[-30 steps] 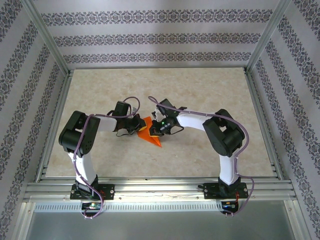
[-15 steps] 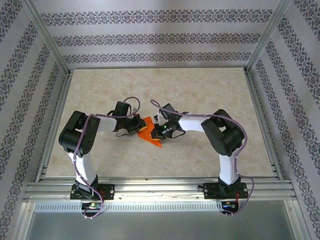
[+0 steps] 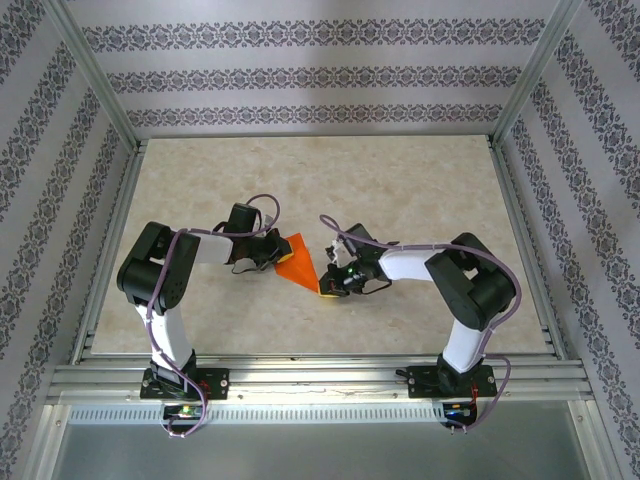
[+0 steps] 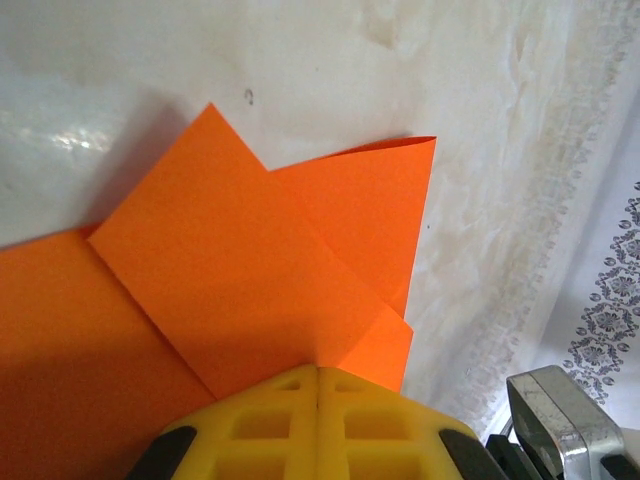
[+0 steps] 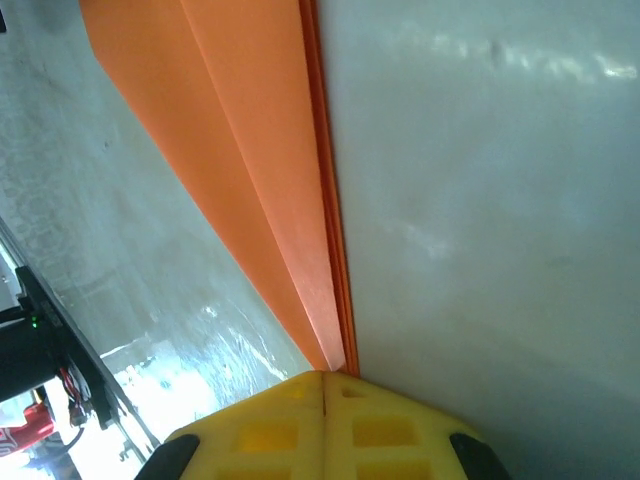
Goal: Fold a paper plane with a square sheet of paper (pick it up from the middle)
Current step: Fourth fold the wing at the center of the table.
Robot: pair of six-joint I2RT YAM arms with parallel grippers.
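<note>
Near the middle of the beige table (image 3: 420,190) lies the narrow, folded bright orange paper plane (image 3: 301,262), its long axis slanting from far-left to near-right. The left gripper (image 3: 274,254) meets its wide end and the right gripper (image 3: 330,284) its point, the right one nearer. Each pair of fingers is pressed together; a pinch I cannot confirm

The left arm (image 3: 172,335) and right arm (image 3: 458,345) are white with fat black joints and purple cables (image 3: 264,200). Their fingers (image 4: 270,402) are yellow.
</note>
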